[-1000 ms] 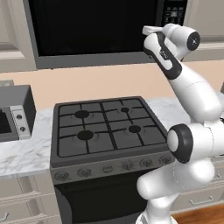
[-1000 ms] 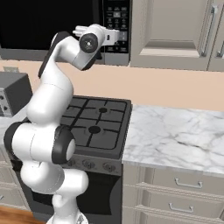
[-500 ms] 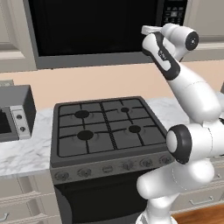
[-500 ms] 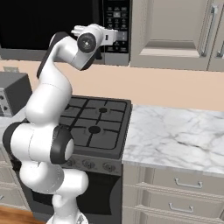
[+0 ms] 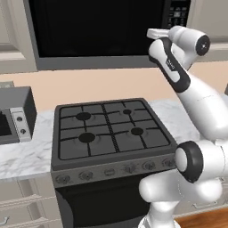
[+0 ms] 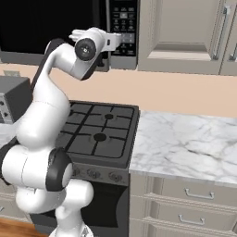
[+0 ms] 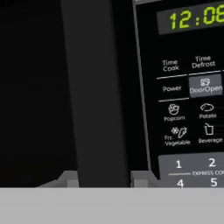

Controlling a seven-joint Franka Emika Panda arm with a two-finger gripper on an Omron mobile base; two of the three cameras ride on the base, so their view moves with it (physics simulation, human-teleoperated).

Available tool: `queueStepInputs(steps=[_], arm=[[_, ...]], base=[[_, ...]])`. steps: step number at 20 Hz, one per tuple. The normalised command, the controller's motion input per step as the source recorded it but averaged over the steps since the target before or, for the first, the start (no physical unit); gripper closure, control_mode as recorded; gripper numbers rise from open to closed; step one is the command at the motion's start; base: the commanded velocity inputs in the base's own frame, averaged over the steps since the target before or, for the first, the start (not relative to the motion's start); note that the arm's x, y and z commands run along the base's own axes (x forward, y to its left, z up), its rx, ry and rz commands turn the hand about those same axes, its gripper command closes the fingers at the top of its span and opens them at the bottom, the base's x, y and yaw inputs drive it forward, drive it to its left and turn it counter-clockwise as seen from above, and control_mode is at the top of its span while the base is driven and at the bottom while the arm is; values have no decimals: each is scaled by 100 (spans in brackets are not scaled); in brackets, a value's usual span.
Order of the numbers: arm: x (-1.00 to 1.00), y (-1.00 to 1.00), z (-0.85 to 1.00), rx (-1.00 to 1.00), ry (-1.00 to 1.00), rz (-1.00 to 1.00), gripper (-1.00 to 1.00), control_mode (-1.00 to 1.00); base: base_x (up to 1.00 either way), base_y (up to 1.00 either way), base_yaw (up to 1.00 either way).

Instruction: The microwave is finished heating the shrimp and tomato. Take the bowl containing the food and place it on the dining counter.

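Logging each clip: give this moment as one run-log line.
phase: pull door open | gripper: open, fingertips either side of microwave handle | door: slightly ajar | bowl: unseen

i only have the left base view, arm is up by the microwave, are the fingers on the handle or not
Observer: In the hand view the two fingertips stand one on each side of the vertical door handle, with the bar between them. I cannot tell if they press on it.
Operator: is the door open at all
Observer: The microwave door looks slightly ajar in the right base view.
Operator: anything useful on the panel
Observer: The hand view shows a grey DoorOpen button just right of the handle, under a green clock display.
Operator: where would the bowl go
Observer: The right base view shows the dining counter, white marble, right of the stove.
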Motion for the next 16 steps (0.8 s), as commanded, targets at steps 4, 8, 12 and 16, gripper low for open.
queueStepInputs(steps=[4, 8, 12, 16], arm=[[-100, 0, 53, 0, 0, -2, 100, -100], [-100, 0, 58, 0, 0, -5, 100, -100], [-100, 0, 57, 0, 0, -9, 100, -100], [-100, 0, 59, 0, 0, -13, 100, -100]], base=[[0, 0, 0], [0, 0, 0], [0, 0, 0], [0, 0, 0]])
